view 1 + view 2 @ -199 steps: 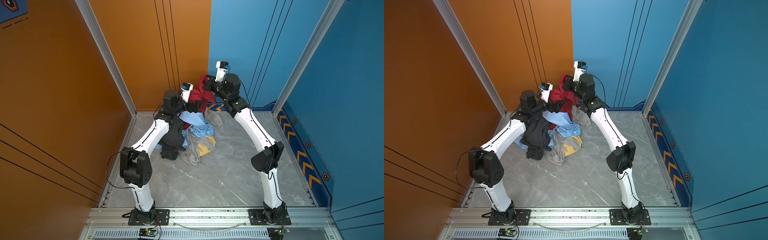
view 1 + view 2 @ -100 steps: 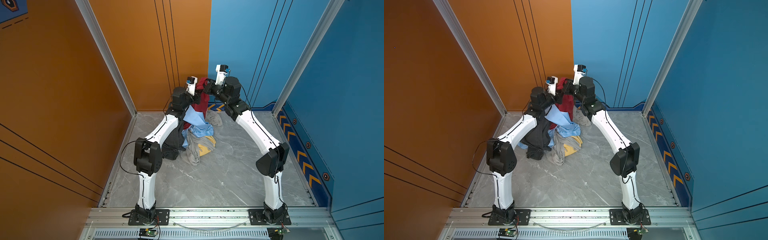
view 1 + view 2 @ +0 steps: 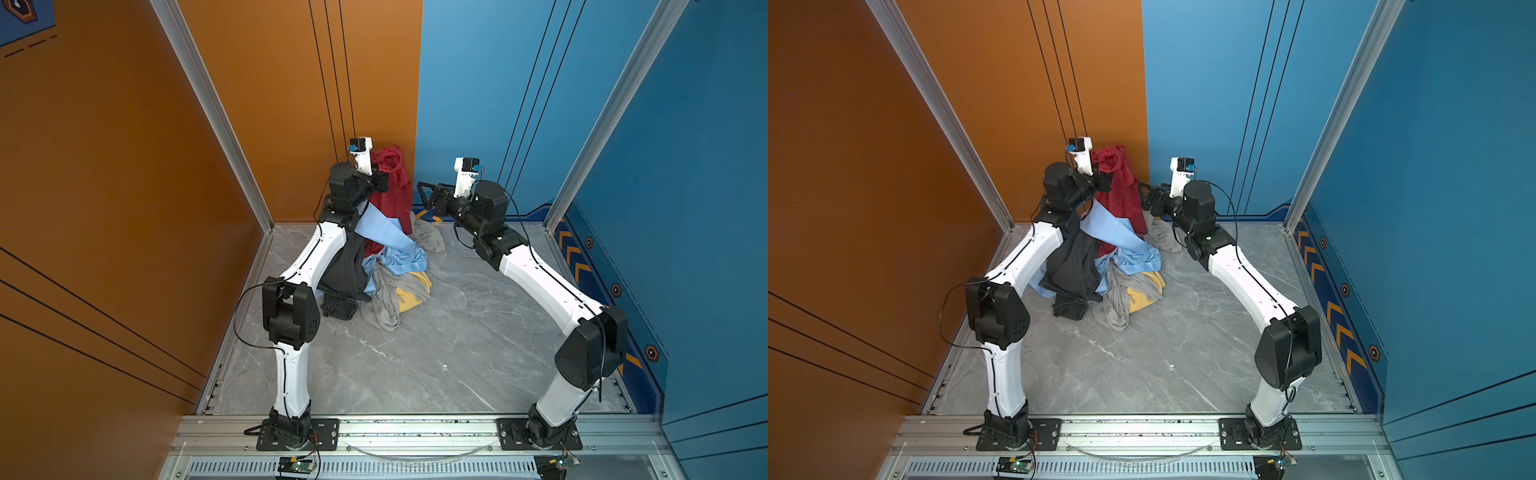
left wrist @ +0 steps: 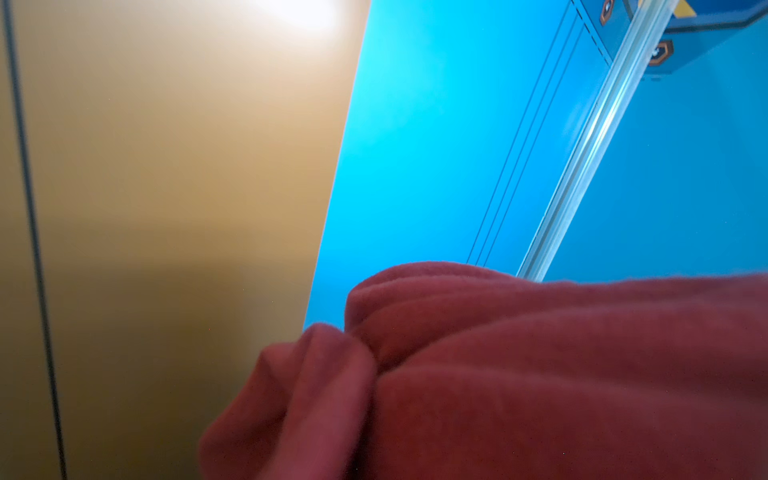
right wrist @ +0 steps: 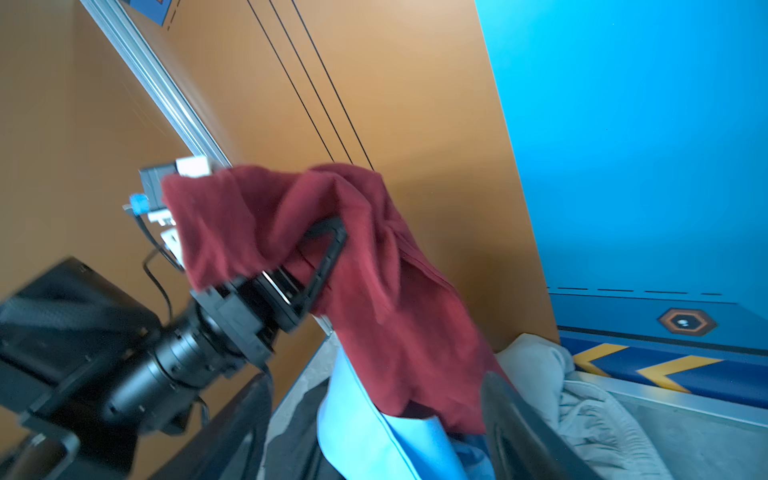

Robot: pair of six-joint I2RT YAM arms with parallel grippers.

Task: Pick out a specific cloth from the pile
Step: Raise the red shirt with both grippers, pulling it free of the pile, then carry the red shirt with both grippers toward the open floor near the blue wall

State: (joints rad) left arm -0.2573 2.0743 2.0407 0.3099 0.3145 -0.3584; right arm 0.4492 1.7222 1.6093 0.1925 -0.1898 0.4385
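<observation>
left gripper (image 5: 320, 266) clamps cloth (image 3: 392, 195) aloft | right gripper (image 3: 428, 195) jaws apart, empty

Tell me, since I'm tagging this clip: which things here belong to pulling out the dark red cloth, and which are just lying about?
Part of the job:
- dark red cloth, held up
- left gripper, shut on it
- right gripper, open, apart from it
- pile

Just lying about:
- light blue shirt
- dark grey garment
- yellow garment
</observation>
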